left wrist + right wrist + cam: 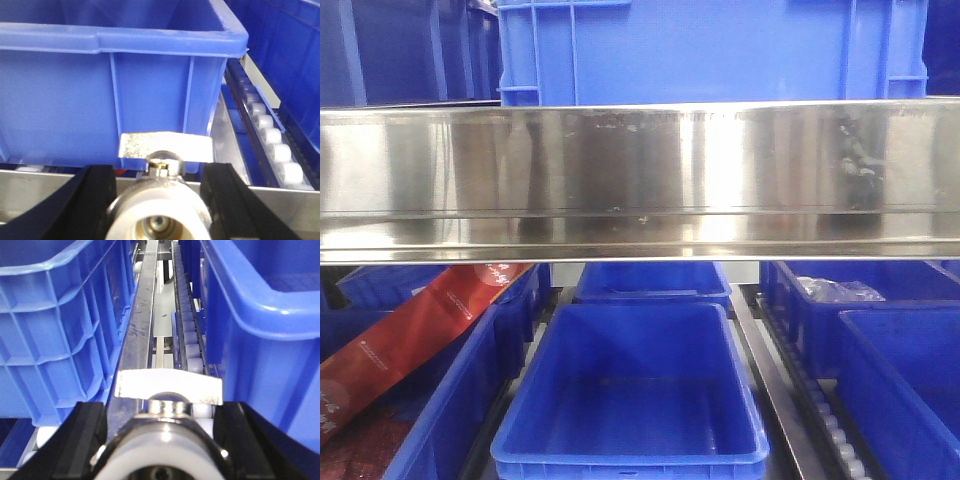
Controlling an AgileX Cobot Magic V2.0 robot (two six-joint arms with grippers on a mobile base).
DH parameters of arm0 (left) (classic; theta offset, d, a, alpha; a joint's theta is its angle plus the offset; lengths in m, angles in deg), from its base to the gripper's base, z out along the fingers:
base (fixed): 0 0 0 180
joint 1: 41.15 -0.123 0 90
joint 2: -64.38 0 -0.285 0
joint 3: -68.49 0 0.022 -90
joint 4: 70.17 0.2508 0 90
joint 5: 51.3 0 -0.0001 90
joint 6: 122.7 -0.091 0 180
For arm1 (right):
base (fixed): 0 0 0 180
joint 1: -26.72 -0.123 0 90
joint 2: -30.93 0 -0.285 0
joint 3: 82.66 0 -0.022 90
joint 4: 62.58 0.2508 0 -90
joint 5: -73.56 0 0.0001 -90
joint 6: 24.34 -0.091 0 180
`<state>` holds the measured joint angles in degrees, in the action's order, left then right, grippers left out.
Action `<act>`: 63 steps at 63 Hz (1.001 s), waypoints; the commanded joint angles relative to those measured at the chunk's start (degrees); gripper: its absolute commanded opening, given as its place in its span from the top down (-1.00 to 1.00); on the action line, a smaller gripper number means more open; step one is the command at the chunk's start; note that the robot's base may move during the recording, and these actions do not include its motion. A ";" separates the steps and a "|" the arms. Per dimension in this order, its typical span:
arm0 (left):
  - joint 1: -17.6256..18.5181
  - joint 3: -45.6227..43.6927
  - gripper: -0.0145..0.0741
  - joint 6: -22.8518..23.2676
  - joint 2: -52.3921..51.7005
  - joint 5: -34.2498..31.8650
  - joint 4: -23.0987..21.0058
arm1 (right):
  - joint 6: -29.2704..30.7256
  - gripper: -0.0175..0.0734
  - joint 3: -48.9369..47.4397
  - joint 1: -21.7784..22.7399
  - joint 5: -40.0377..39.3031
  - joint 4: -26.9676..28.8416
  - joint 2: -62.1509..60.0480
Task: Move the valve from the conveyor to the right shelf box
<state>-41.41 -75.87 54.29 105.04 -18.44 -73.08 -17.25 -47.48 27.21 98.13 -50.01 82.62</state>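
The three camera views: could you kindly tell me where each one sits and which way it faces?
Exterior front-facing: faces the shelf head-on, with the steel shelf edge above a blue bin; no robot part shows.
Left wrist: behind the left claw, which holds nothing, facing a bin wall.
Right wrist: behind the right claw, which holds nothing, looking along a roller track between bins.
Shared: both wrist views show rollers beside bins.

We get the gripper's silver fitting cropped at btm edge in left wrist cam, and the left gripper fingers are cut too. Same in right wrist cam: silver fitting, right gripper fingers. In front cam the steel rail hides most of the rear box. Red bag is cropped at left. We can't ID the clear bag contents.
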 commanded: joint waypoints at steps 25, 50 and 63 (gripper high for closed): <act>11.03 -18.02 0.92 -6.04 16.56 -4.90 -3.15 | 8.22 0.97 -14.55 -10.00 -6.21 0.22 4.71; 28.74 -46.57 0.92 -5.41 45.57 -5.20 -1.32 | 8.22 0.97 -35.74 -17.01 -5.59 1.87 24.20; 30.25 -59.95 0.92 0.72 59.47 -4.95 -2.61 | 8.22 0.97 -43.95 -18.56 -5.92 8.71 34.96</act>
<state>-11.61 -131.25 53.12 161.20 -20.78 -74.75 -9.57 -88.00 9.00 96.60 -44.24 114.41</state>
